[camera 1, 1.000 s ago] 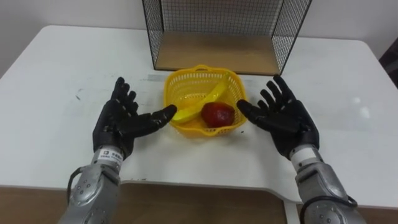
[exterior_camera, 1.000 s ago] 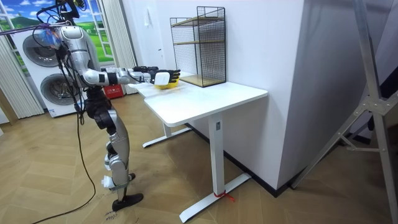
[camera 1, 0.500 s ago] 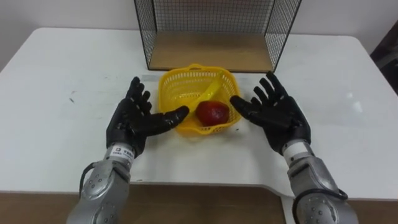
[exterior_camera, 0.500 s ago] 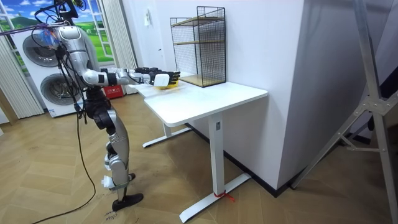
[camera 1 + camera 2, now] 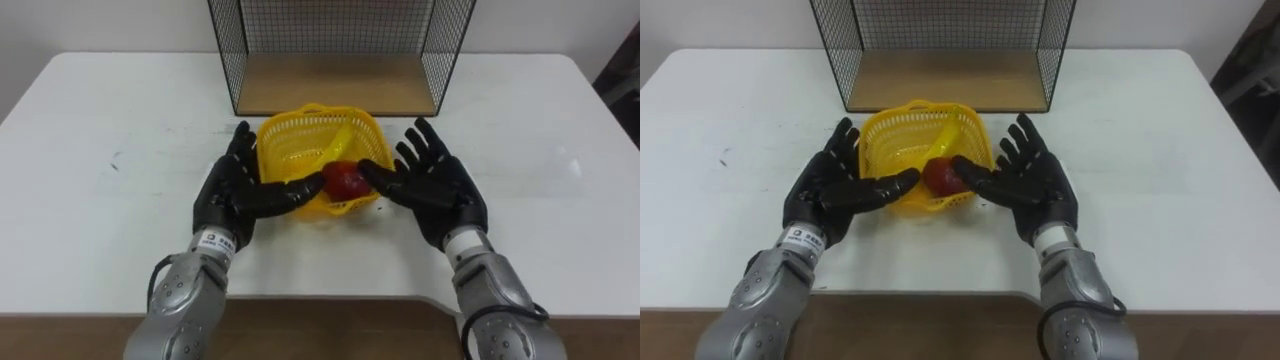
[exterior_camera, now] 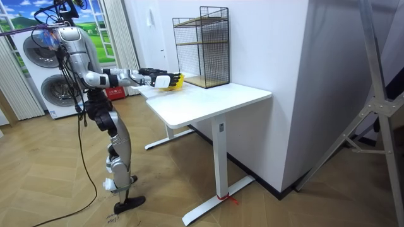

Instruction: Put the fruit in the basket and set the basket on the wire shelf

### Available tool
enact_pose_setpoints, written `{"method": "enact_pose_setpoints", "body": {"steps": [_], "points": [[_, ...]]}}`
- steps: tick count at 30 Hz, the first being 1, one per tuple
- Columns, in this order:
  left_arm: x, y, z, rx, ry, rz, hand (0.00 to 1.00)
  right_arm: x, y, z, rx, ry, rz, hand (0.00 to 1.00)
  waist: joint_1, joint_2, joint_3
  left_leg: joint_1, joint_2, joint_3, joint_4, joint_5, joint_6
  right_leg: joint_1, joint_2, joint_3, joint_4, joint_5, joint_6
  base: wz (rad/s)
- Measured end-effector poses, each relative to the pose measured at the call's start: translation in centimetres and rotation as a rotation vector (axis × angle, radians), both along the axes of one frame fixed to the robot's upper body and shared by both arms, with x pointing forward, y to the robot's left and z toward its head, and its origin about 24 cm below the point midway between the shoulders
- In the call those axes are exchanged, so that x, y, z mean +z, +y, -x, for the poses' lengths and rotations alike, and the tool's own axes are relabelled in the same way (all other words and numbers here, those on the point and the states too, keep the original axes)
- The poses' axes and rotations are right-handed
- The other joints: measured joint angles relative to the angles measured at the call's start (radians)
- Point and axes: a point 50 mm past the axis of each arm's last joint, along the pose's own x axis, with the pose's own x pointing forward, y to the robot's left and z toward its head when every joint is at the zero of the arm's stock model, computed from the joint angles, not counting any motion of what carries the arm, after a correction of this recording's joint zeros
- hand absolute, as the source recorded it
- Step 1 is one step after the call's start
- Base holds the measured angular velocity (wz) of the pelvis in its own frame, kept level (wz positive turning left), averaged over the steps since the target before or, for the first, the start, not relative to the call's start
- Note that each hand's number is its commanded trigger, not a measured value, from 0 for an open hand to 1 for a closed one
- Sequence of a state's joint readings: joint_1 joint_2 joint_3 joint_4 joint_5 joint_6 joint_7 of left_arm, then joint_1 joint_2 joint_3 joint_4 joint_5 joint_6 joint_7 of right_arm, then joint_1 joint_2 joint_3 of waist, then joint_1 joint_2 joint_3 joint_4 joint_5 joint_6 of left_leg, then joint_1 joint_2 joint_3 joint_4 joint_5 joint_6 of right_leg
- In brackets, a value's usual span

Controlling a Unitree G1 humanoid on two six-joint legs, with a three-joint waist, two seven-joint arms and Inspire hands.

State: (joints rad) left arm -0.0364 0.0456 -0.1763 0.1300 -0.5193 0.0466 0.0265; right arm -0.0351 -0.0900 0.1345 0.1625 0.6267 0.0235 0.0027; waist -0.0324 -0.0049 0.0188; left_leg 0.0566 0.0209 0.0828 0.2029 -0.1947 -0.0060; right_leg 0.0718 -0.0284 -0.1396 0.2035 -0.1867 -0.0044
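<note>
A yellow plastic basket sits on the white table just in front of the wire shelf. Inside it lie a red apple and a yellow banana. My left hand is open at the basket's left side, its thumb reaching along the front rim. My right hand is open at the right side, its thumb in front of the apple. In the room view I stand at the table's long side with both arms stretched to the basket.
The wire shelf has a wooden bottom board and black mesh walls, and its front is open toward me. The white table spreads wide on both sides. Washing machines stand behind me in the room view.
The left hand has moved inward, closing in on the basket's left side. The thumbs now reach the front rim. The camera has tipped slightly, shifting the picture.
</note>
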Motion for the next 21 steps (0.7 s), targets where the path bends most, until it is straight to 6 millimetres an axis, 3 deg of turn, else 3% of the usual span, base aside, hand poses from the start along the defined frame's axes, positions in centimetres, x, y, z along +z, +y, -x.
{"method": "enact_pose_setpoints", "body": {"steps": [21], "points": [[-0.21, -0.34, 0.11, -0.016, 0.01, 0.008, 0.0, -0.04, 0.25, 0.03, 0.016, -0.005, 0.052, 0.0, 0.008, -0.01, 0.0037, 0.002, 0.001, 0.007, 0.0, 0.0, 0.0, -0.004, 0.002, 0.009, 0.001, 0.0, 0.0, 0.0]]}}
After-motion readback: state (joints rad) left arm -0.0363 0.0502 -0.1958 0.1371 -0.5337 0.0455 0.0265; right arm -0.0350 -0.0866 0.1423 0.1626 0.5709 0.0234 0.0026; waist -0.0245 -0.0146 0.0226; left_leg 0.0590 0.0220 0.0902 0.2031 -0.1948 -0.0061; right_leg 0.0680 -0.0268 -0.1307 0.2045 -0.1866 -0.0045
